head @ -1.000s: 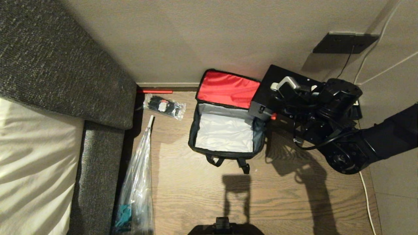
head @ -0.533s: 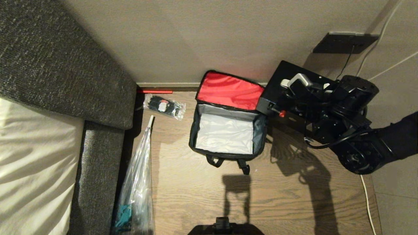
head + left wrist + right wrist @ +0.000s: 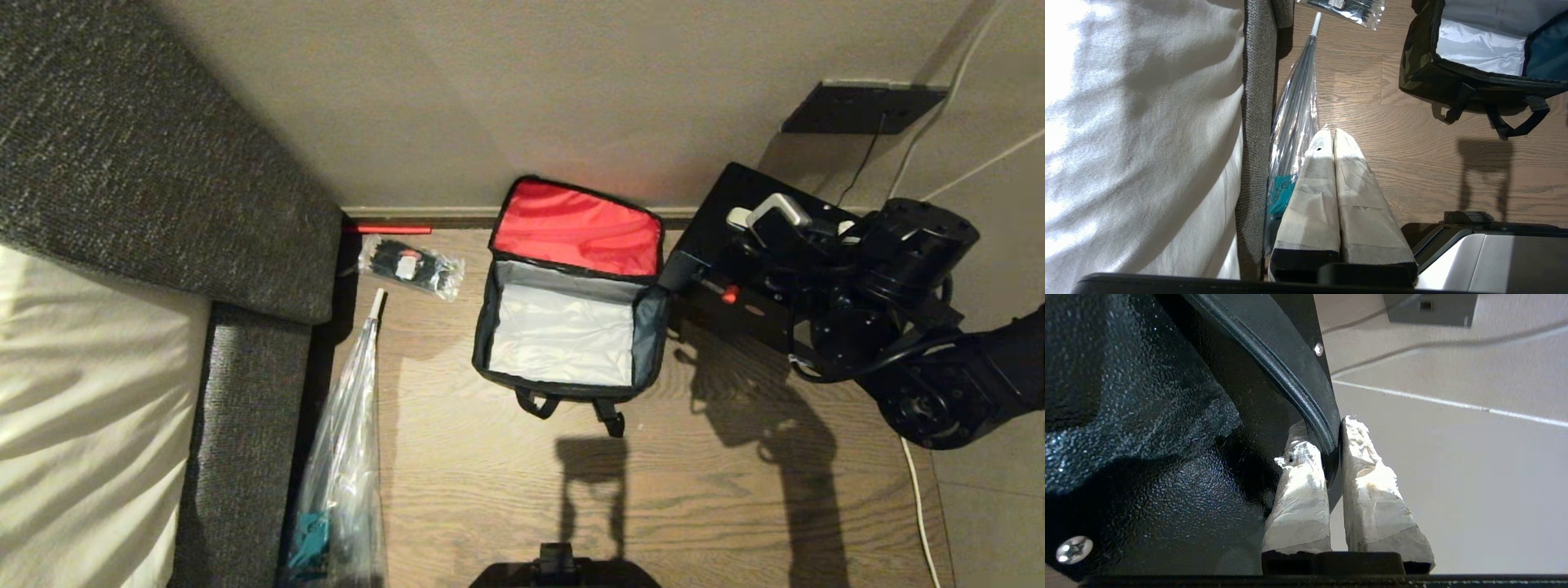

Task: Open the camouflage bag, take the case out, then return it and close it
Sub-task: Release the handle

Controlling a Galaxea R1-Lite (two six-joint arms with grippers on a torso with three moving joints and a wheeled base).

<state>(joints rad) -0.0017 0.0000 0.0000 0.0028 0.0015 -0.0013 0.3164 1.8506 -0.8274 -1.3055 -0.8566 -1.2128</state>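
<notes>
My right tool [image 3: 1331, 457] is clamped shut on the strap handle of the flat black rigid case [image 3: 718, 237], held just right of the open red-lined camouflage fabric bag [image 3: 571, 327]. The case moves rightward; the left tool [image 3: 1333, 139], closed and empty, is parked.

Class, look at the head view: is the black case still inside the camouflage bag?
No. The camouflage bag lies open showing only pale lining, while the right gripper holds the case beside it.
</notes>
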